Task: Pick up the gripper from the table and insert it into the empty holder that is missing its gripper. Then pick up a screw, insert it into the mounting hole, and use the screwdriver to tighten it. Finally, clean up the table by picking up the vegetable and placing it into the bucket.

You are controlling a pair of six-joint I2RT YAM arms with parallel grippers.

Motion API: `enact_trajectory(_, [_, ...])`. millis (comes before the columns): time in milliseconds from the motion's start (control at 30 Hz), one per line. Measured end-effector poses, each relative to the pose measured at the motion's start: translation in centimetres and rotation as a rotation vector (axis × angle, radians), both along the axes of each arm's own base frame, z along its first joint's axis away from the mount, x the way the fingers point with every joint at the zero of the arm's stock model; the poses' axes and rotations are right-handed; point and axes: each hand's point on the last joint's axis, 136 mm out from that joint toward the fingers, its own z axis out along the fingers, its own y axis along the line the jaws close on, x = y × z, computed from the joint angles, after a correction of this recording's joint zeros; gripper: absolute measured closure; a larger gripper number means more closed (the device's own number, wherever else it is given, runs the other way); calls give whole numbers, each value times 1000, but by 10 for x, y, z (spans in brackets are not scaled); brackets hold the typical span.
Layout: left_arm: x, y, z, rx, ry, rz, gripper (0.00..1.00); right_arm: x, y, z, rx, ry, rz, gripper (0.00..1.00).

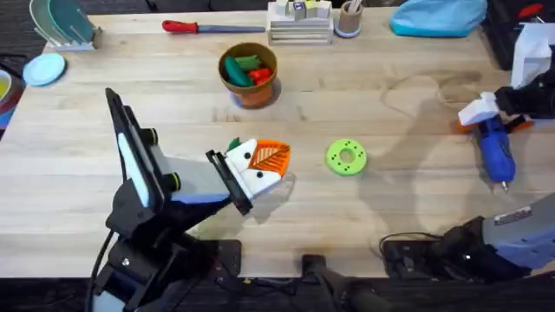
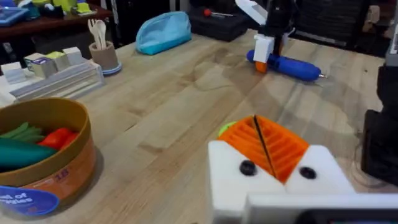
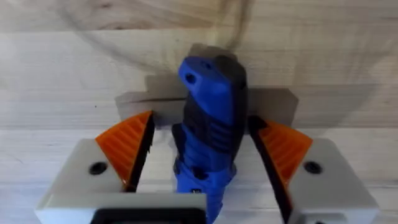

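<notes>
Right now the step in hand looks like taking up the screwdriver (image 1: pixel 497 149), which lies on the table at the right side with its thin tip toward the near edge. The right gripper (image 3: pixel 208 155) sits over its thick end, fingers wide apart, one orange pad on each side of the blue body and neither clearly pressing on it. To do this well, the grip should close square across the ribbed dark section, centred, so that the tool does not roll or twist as it lifts.

The left gripper (image 1: pixel 260 165) rests near the table's middle with its two orange pads pressed together; I see nothing between them. A scrap of dark green beside it may be the vegetable (image 1: pixel 232 144). The bucket (image 1: pixel 249 74) stands farther back, already with toy vegetables inside. A green disc (image 1: pixel 346 157) lies between the two grippers, in the path the screwdriver would likely take toward the left one.
</notes>
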Motion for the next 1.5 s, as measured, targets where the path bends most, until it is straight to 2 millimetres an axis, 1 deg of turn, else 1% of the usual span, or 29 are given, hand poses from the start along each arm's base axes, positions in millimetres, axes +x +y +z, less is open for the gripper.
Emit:
enact_trajectory(100, [0, 0, 0, 0, 0, 0, 994, 5, -3, 1, -8, -14, -2, 12])
enact_trajectory(167, [0, 0, 0, 0, 0, 0, 994, 13, -8, 3, -26, -44, -2, 12])
enact_trajectory(233, [0, 0, 0, 0, 0, 0, 994, 17, -11, 5, -35, -56, -2, 11])
enact_trajectory(433, [0, 0, 0, 0, 0, 0, 994, 12, -8, 5, -19, -34, -2, 11])
enact_trajectory(567, [0, 0, 0, 0, 0, 0, 994, 6, -4, -1, -10, -14, -1, 10])
enact_trajectory(700, [0, 0, 0, 0, 0, 0, 994, 3, -3, -1, -23, -25, -1, 11])
enact_trajectory(967, [4, 2, 0, 1, -1, 25, 994, 3, -3, -2, -25, -27, -1, 10])
enact_trajectory(1000, [4, 3, 0, 1, -1, 27, 994, 3, -3, -2, -25, -27, -1, 22])
enact_trajectory(1067, [5, 3, 0, 2, -1, 32, 994, 2, -3, -2, -24, -24, -1, 97])
enact_trajectory(1133, [5, 4, 0, 2, -1, 37, 994, 1, -4, -1, -30, -22, -1, 222])
enact_trajectory(1200, [6, 4, 0, 2, -1, 42, 994, 0, -4, -1, -32, -17, 0, 297])
enact_trajectory(1433, [7, 4, 0, 2, -1, 46, 994, 0, -7, -1, -48, -11, 4, 658])
enact_trajectory(1500, [7, 4, 0, 2, -1, 46, 994, 0, -8, -1, -56, -10, 3, 718])
